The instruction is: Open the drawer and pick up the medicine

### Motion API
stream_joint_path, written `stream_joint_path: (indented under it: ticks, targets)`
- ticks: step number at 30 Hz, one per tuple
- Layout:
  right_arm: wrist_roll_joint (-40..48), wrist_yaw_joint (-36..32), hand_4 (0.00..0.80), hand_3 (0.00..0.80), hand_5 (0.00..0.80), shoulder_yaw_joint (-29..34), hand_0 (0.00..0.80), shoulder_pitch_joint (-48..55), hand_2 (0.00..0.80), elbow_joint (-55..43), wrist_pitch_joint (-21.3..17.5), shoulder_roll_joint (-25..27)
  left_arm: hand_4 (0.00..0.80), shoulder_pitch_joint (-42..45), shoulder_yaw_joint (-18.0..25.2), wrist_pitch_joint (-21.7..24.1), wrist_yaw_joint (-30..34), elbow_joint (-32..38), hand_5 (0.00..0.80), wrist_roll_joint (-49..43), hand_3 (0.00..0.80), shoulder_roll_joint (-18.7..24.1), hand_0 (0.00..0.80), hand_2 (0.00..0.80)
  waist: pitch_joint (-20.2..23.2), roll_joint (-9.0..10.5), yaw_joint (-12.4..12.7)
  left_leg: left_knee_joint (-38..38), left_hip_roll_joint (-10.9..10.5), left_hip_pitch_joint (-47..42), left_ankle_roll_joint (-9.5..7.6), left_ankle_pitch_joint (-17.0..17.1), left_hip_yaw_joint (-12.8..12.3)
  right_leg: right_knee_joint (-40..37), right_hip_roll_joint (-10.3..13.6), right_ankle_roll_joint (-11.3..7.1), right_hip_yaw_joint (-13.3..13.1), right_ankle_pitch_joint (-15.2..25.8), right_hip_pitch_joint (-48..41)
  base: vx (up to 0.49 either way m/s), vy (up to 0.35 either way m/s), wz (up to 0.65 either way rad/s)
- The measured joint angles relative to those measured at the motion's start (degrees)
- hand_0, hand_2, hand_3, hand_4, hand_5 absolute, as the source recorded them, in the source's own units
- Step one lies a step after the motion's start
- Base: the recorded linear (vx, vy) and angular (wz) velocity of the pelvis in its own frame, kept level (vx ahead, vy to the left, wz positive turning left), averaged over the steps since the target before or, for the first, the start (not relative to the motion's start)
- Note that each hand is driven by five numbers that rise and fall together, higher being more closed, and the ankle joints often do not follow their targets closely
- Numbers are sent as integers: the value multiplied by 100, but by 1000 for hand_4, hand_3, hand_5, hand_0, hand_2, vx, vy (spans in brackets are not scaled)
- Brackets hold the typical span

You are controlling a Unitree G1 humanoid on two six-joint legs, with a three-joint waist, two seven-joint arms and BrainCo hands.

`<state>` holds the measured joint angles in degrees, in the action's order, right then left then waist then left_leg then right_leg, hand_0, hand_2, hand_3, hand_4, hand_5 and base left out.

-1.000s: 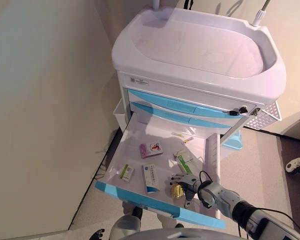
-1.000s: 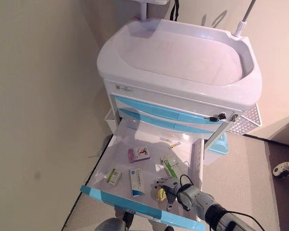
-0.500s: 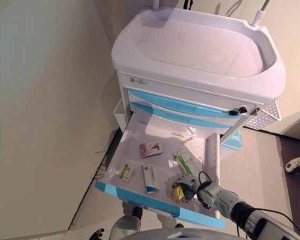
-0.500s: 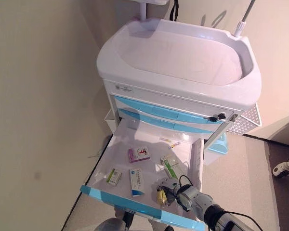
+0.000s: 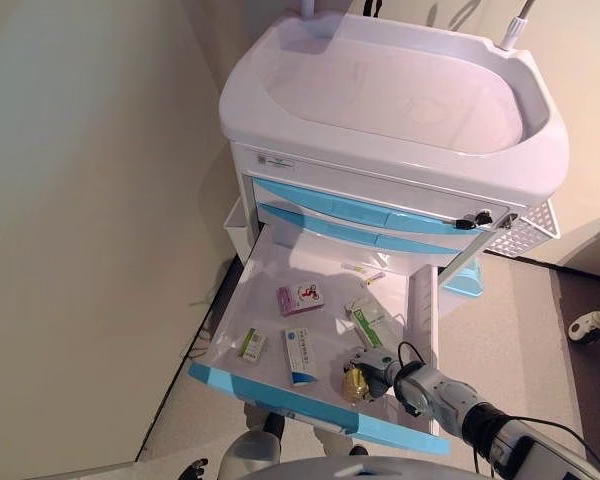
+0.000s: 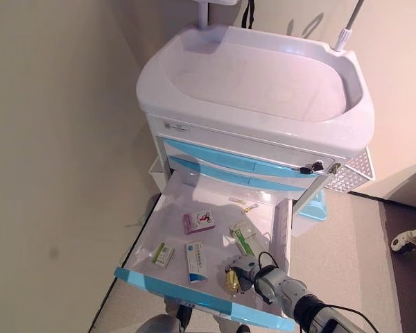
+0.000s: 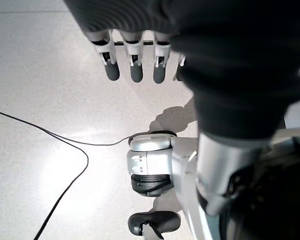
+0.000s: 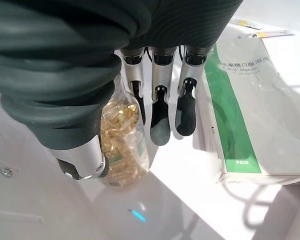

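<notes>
The cart's bottom drawer (image 5: 310, 405) is pulled open. In it lie a pink box (image 5: 300, 298), a blue-and-white box (image 5: 300, 355), a small green box (image 5: 252, 345) and a green-and-white box (image 5: 372, 322). A clear bottle of yellow capsules (image 5: 355, 384) lies near the drawer's front right. My right hand (image 5: 382, 367) is on it. In the right wrist view the fingers (image 8: 160, 120) curl over one side of the bottle (image 8: 122, 145) and the thumb (image 8: 82, 160) presses the other. The green-and-white box (image 8: 245, 110) lies just beside it. My left hand (image 7: 135, 55) hangs open over the floor.
The white cart has a basin-like top (image 5: 400, 90) and two shut blue drawers (image 5: 360, 215) above the open one. A white mesh basket (image 5: 535, 230) and a blue bin (image 5: 462, 280) hang on its right side. A wall (image 5: 80, 200) stands close on the left.
My right hand's fingers have drawn in around the capsule bottle. The camera has shifted slightly.
</notes>
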<state>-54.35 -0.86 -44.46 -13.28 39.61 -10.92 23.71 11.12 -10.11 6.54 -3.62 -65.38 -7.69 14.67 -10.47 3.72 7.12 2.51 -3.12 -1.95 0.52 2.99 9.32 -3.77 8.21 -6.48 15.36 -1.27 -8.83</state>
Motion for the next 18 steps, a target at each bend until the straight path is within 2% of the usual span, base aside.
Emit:
stream_joint_path:
  ticks: [8, 18]
  targets:
    - [0, -9, 659, 659, 659, 7, 659, 1, 659, -56, 0, 24, 0, -6, 1, 0, -14, -9, 0, 0, 0, 0, 0, 0, 0, 1, -9, 5, 2, -7, 6, -4, -18, 0, 0, 0, -6, 0, 0, 0, 0, 0]
    - [68, -209, 643, 643, 643, 244, 643, 8, 643, -1155, -8, 644, 0, -20, 14, -5, -18, -8, 0, -2, 0, 7, 0, 0, 18, 42, -7, 35, 10, -48, -9, 6, -84, -4, -2, 5, -59, 5, -17, 6, -2, -2]
